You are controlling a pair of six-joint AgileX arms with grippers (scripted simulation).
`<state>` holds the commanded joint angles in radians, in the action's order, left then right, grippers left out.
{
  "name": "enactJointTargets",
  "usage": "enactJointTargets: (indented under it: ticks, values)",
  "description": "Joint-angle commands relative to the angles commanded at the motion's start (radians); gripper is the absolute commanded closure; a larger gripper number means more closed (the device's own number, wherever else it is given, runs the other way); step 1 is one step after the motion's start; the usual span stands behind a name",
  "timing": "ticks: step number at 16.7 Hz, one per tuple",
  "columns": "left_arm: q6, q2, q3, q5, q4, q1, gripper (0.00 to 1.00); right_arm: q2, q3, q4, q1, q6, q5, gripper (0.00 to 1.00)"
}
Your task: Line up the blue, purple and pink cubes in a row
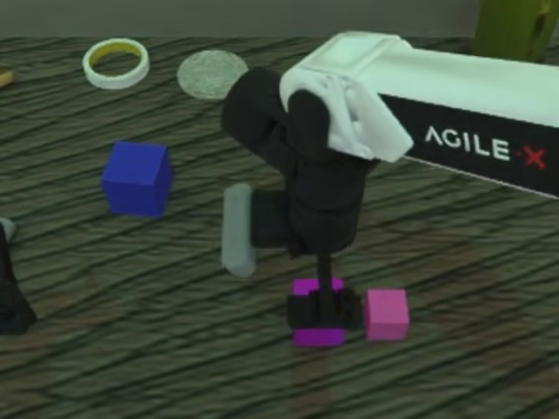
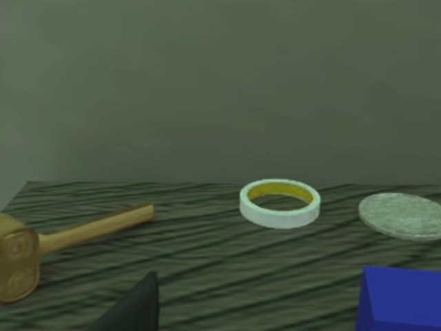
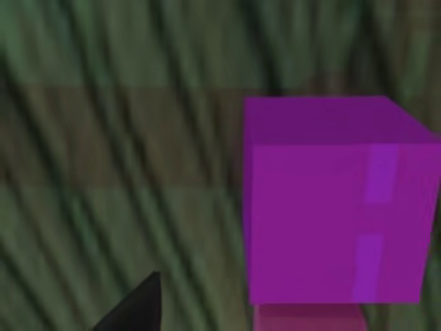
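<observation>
Right gripper (image 1: 324, 311) is down over the purple cube (image 1: 318, 335), next to the pink cube (image 1: 387, 313).

The right arm (image 1: 454, 96) comes in from the top view's right side and points its gripper straight down at the purple cube, which sits on the table (image 1: 131, 349) in the near middle part. The dark fingers lie across the top of this cube, but I cannot tell if the jaws are closed on it or a little open. The pink cube stands just beside the purple one, on its right, almost touching. The blue cube (image 1: 136, 178) stands well apart, toward the left side of the table. Behind it are a tape ring (image 1: 115, 63) and a grey disc (image 1: 212, 73). The left wrist view also shows a wooden mallet (image 2: 48, 248). The left gripper (image 1: 10, 292) is parked at the left edge; its jaws I cannot tell.
</observation>
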<state>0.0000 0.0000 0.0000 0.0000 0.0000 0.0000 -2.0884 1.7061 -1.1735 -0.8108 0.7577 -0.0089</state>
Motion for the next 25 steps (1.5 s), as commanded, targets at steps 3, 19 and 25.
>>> enactJointTargets:
  ticks: [3, 19, 25]
  values:
    - [0.000, 0.000, 0.000, 0.000, 0.000, 0.000, 0.00, 0.001, 0.002, -0.002, 0.000, 0.000, 0.000, 0.00]
    - [-0.028, 1.015, 0.929, 0.004, -0.590, -0.097, 0.00, 0.874, -0.676, 0.511, 0.368, -0.296, -0.052, 0.00]
    - [-0.042, 1.697, 1.483, 0.000, -0.968, -0.154, 0.00, 1.467, -1.183, 0.811, 0.590, -0.510, -0.045, 0.00]
